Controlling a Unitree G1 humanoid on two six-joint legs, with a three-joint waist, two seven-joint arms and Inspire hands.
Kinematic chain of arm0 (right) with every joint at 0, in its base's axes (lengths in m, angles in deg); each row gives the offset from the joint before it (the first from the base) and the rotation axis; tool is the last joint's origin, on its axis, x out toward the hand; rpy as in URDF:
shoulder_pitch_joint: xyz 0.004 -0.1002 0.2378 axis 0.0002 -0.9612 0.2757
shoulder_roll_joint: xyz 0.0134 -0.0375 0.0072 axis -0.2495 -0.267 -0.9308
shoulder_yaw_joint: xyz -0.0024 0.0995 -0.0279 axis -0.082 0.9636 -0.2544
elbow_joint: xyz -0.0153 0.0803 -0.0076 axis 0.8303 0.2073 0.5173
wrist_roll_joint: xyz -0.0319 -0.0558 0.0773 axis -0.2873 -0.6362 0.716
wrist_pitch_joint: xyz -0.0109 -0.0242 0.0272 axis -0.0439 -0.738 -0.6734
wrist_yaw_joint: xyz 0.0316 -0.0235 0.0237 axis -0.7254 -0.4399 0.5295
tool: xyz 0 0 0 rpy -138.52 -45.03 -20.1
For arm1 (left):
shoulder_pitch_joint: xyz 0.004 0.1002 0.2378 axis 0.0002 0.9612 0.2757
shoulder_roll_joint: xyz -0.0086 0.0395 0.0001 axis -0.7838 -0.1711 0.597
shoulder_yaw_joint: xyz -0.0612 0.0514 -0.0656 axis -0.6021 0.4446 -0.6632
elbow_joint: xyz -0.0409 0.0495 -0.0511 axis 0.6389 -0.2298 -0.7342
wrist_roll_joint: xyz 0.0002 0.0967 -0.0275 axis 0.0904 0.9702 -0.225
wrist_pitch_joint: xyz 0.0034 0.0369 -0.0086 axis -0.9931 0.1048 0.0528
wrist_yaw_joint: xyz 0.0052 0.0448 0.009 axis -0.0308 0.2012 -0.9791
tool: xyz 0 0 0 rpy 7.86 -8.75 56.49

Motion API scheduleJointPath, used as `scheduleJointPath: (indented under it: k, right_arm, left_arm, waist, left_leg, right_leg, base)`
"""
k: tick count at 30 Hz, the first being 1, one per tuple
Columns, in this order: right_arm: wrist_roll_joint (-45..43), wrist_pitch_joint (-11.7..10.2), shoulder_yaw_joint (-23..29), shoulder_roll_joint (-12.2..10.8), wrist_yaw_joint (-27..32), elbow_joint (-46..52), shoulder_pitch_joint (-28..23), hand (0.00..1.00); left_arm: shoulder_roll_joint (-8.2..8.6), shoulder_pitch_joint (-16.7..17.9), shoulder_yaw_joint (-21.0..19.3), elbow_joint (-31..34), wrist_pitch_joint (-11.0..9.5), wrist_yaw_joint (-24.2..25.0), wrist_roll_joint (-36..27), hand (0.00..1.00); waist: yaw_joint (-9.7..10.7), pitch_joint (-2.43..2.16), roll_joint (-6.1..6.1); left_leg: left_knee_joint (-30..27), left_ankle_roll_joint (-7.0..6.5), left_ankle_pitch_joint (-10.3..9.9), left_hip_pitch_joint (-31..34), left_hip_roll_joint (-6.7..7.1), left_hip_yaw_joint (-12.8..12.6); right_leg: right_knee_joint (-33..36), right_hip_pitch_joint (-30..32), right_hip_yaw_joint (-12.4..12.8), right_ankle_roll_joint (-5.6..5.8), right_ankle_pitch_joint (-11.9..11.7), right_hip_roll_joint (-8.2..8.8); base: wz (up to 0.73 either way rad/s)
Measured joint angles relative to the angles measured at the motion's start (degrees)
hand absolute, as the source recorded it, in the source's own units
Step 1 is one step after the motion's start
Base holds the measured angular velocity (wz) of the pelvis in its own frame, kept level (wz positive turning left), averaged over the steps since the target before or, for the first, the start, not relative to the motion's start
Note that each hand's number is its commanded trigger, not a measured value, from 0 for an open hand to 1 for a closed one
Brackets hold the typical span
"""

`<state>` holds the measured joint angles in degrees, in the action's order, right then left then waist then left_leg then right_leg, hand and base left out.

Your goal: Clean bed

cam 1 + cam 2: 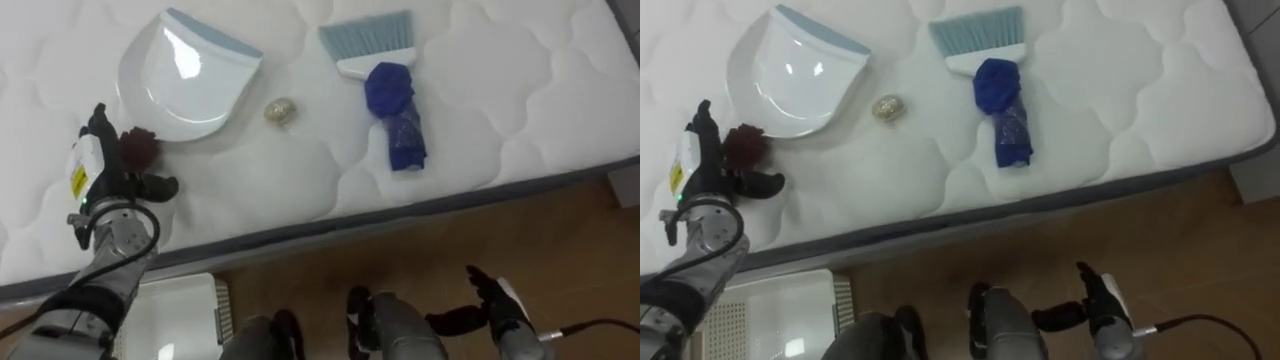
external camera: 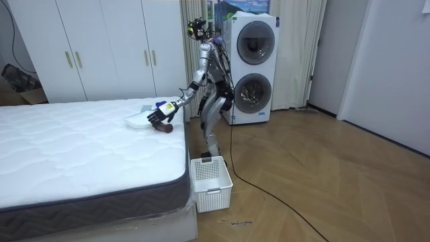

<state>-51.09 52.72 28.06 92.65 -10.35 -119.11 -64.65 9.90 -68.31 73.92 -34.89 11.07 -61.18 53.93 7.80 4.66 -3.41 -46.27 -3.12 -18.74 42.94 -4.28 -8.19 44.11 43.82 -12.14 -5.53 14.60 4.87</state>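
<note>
A white dustpan [image 1: 185, 80] with a pale blue rim lies on the white mattress [image 1: 500, 110]. To its right lies a brush [image 1: 375, 45] with pale blue bristles, its handle wrapped in dark blue cloth [image 1: 395, 115]. Between them sits a small crumpled beige ball [image 1: 280, 110]. A dark red clump [image 1: 140, 148] lies at the dustpan's near edge. My left hand [image 1: 105, 175] rests beside it, open, with straight fingers on the clump's left and the thumb stretched out below it. My right hand [image 1: 495, 300] hangs open over the floor, below the bed's edge.
A white slatted basket [image 1: 180, 310] stands on the wooden floor by the bed's near edge, below my left arm. In the room view I stand at the bed's corner, bent toward it, with stacked washing machines [image 2: 254, 67] behind me and white wardrobes [image 2: 101, 47] along the wall.
</note>
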Motion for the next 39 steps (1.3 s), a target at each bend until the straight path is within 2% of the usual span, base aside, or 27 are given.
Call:
scheduleJointPath:
  k: [3, 7, 11, 13, 19, 24, 25, 26, 27, 28, 32, 35, 39]
  right_arm:
    - [0.0, 0.0, -0.1, 0.0, -0.1, 0.1, -0.7, 0.00]
    - [0.1, 0.0, -1.4, 0.0, -0.2, 0.3, -1.2, 0.00]
    - [0.1, 0.3, -1.4, 0.0, -0.2, 1.4, -1.4, 0.00]
    - [0.1, 1.7, -1.4, 0.1, -0.2, 2.4, -1.5, 0.00]
    - [0.4, 3.2, -1.4, 0.5, -0.1, 4.3, -2.0, 0.00]
    - [0.4, 3.8, -1.9, 0.9, -0.1, 4.8, -2.4, 0.00]
    - [0.3, 3.9, -2.6, 1.1, -0.1, 4.8, -2.4, 0.00]
    - [0.3, 4.0, -3.1, 1.2, -0.1, 4.8, -2.6, 0.00]
    - [0.3, 4.2, -3.3, 1.2, -0.1, 4.8, -2.6, 0.00]
    - [0.3, 4.6, -3.6, 1.2, -0.1, 4.9, -2.6, 0.00]
    - [0.4, 5.1, -4.1, 1.4, -0.1, 5.2, -2.6, 0.00]
    - [0.4, 5.8, -5.1, 2.1, 0.1, 6.5, -2.7, 0.00]
    - [0.4, 6.2, -5.3, 2.1, 0.6, 6.9, -2.8, 0.00]
  left_arm:
    - [-0.90, 0.0, 0.0, 0.0, 0.0, 1.1, -2.1, 0.00]
    - [-0.98, 0.0, 2.1, -0.3, 0.0, 4.8, -7.0, 0.00]
    - [-0.98, -0.6, 2.4, -1.5, 0.1, 8.5, -10.0, 0.00]
    - [-1.13, -1.9, 2.5, -3.2, 0.9, 10.3, -10.4, 0.00]
    - [-2.70, -2.8, 2.9, -3.6, 2.8, 14.9, -12.4, 0.00]
    - [-2.85, -3.8, 2.9, -4.7, 4.9, 16.8, -13.1, 0.00]
    - [-2.85, -3.9, 2.9, -4.9, 5.1, 17.2, -13.1, 0.34]
    - [-2.86, -4.2, 2.9, -5.0, 5.6, 17.5, -13.1, 0.57]
    - [-2.86, -4.3, 2.9, -5.1, 5.8, 17.7, -13.1, 0.88]
    - [-2.86, -4.5, 2.9, -5.3, 5.9, 17.8, -13.1, 1.00]
    - [-3.37, -4.8, 2.8, -5.7, 6.5, 17.8, -13.1, 1.00]
    - [-4.63, -5.3, 2.8, -6.6, 7.1, 17.8, -14.4, 1.00]
    - [-4.90, -5.3, 2.8, -6.6, 8.1, 17.8, -15.3, 1.00]
  waist:
    - [0.0, 0.03, 0.05]
    - [0.1, 0.04, 0.08]
    - [0.2, 0.04, 0.02]
    - [-0.1, 0.01, -0.08]
    - [-0.2, -0.12, -0.43]
    - [-0.3, -0.28, -0.73]
    - [-0.3, -0.29, -0.85]
    - [-0.3, -0.29, -0.88]
    - [-0.3, -0.28, -0.89]
    - [-0.4, -0.28, -0.90]
    - [-0.3, -0.31, -0.96]
    - [-0.5, -0.31, -0.96]
    - [-0.5, -0.31, -0.96]
  left_leg:
    - [-0.9, 0.14, -0.2, 1.3, -0.11, -0.3]
    - [-1.5, 0.27, -0.3, 2.1, -0.37, -0.6]
    - [-2.3, 0.36, -0.5, 3.1, -0.60, -0.4]
    - [-3.5, 0.45, -1.1, 3.8, -1.29, -0.1]
    - [-3.6, 0.36, -1.1, 3.8, -1.19, 0.0]
    - [-3.1, 0.39, -1.1, 3.3, -1.10, -0.4]
    - [-3.0, 0.41, -1.1, 3.3, -1.07, -0.5]
    - [-3.0, 0.43, -1.1, 3.3, -1.08, -0.5]
    - [-3.0, 0.43, -1.1, 3.3, -1.08, -0.6]
    - [-3.0, 0.43, -1.1, 3.4, -1.08, -0.6]
    - [-2.9, 0.42, -1.1, 3.5, -1.02, -0.8]
    - [-2.9, 0.38, -1.1, 3.5, -0.92, -0.9]
    - [-2.9, 0.25, -1.1, 3.6, -0.85, -1.0]
  right_leg:
    - [1.3, 1.5, 0.0, -0.38, 0.3, 0.15]
    - [2.1, 2.6, 0.4, -0.57, 0.4, 0.05]
    - [2.6, 3.4, 0.3, -0.72, 0.5, -0.05]
    - [2.8, 3.4, -0.3, -0.90, 0.6, -0.49]
    - [2.8, 3.5, -0.2, -0.88, 0.6, -0.43]
    - [2.8, 3.5, 0.3, -0.87, 0.6, -0.45]
    - [2.8, 3.5, 0.3, -0.87, 0.6, -0.44]
    - [2.8, 3.5, 0.3, -0.88, 0.6, -0.44]
    - [2.8, 3.5, 0.3, -0.87, 0.6, -0.44]
    - [2.8, 3.6, 0.3, -0.87, 0.6, -0.43]
    - [2.8, 3.8, 0.4, -0.87, 0.6, -0.33]
    - [3.1, 4.1, 0.4, -0.85, 0.6, -0.04]
    - [3.1, 4.1, 0.4, -0.74, 0.7, 0.09]
  base:
    - [0.00]
    - [-0.03]
    - [-0.01]
    - [-0.02]
    - [0.00]
    - [-0.03]
    - [0.00]
    - [0.00]
    - [0.00]
    - [0.00]
    - [0.00]
    - [0.00]
    - [0.00]
